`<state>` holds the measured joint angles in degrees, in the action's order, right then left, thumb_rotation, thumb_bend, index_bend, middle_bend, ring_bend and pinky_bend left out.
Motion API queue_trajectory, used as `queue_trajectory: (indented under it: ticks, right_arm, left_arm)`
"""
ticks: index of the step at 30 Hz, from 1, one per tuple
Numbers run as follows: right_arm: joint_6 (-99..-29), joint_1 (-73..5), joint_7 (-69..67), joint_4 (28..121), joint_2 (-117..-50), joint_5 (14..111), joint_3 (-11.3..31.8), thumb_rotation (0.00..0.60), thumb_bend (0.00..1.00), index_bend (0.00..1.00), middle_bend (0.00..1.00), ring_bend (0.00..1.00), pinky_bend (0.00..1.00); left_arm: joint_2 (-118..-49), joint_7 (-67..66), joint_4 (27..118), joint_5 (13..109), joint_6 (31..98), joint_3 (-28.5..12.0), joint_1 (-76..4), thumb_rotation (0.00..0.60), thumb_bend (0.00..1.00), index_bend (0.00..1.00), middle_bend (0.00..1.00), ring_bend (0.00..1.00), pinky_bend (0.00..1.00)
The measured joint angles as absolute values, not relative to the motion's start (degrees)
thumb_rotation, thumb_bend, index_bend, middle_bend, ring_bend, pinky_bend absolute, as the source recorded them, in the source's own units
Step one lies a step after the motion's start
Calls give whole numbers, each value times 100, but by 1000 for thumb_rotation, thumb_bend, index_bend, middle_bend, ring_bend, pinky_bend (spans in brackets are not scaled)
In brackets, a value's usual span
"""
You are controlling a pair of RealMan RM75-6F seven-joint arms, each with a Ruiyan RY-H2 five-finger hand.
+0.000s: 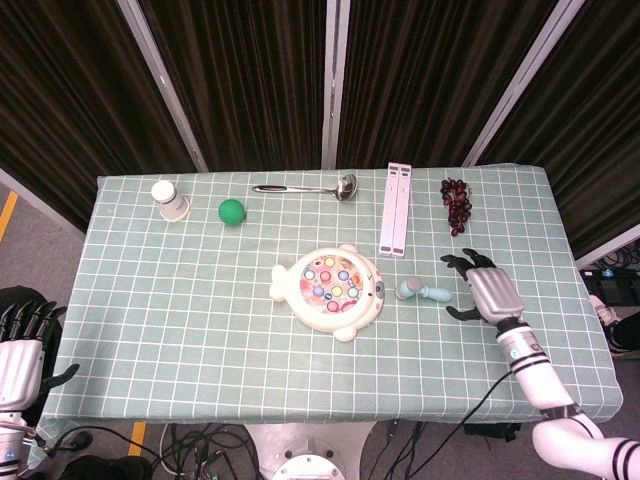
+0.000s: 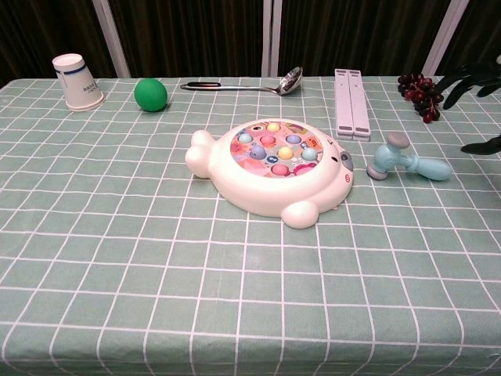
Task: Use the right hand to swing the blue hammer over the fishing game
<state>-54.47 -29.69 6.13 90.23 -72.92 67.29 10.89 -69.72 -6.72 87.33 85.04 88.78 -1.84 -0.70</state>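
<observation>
The table (image 1: 180,330), draped in a green cloth with a white grid, fills most of the head view. At its centre lies the white, fish-shaped plastic fishing game (image 1: 328,290) with coloured pieces set in its round face. Just right of centre, the right robot hand (image 1: 484,290) hovers with fingers spread and nothing in its grasp, near the handle end of the small light-blue plastic hammer (image 1: 423,291) but not touching it. The hammer lies flat on the cloth between the game and that hand, its grey-capped head towards the game. The left robot hand (image 1: 22,350) sits at the lower left edge of the frame, fingers apart and empty.

Judging by this, the task has barely begun: the reach is under way, while grasping, lifting and swinging over the game all remain.
</observation>
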Motion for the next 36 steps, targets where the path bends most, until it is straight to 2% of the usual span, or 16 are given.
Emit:
queue_trajectory:
  ticks: [10, 22, 36]
  right_arm:
    - [-4855, -3486, 968, 8331, -8005, 5998, 1160, 600, 195, 336, 330, 157, 235]
    - [-4670, -3712, 1035, 7714, -8494, 5677, 1120, 600, 213, 397, 396, 240, 300]
    - [-4588, -3856, 1046, 7532, -8670, 5567, 1097, 600, 250, 455, 452, 300, 342]
  left_arm:
    - [-7008, -549, 8624, 8462, 8793, -177, -83, 600, 0, 188, 145, 67, 8]
    - [-7056, -419, 8485, 8456, 8726, -176, -111, 600, 0, 188, 145, 67, 8]
    - [-7084, -332, 8397, 8433, 8721, -177, -96, 600, 0, 188, 145, 67, 8]
